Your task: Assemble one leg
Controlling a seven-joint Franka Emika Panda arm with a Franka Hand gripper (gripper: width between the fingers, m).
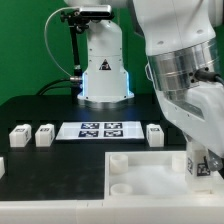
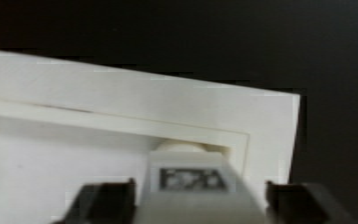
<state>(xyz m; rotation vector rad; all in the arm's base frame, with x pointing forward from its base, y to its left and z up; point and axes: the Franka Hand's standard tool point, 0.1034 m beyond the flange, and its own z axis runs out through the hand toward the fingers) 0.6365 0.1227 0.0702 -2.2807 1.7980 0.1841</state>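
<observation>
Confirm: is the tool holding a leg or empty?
Holding. In the wrist view the tool has its fingers on both sides of the leg, over a corner of the white tray piece.

The white, tag-faced leg [image 2: 192, 180] stands upright at the tray [image 2: 87, 90] corner.

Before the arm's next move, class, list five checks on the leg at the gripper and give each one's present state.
1. The leg stands between the gripper fingers: ok.
2. Fingers pressing firmly on it: cannot tell.
3. Leg upright, tag facing the wrist camera: ok.
4. Leg over a corner of the white tray-like piece: ok.
5. Leg seated in the corner socket: cannot tell.
</observation>
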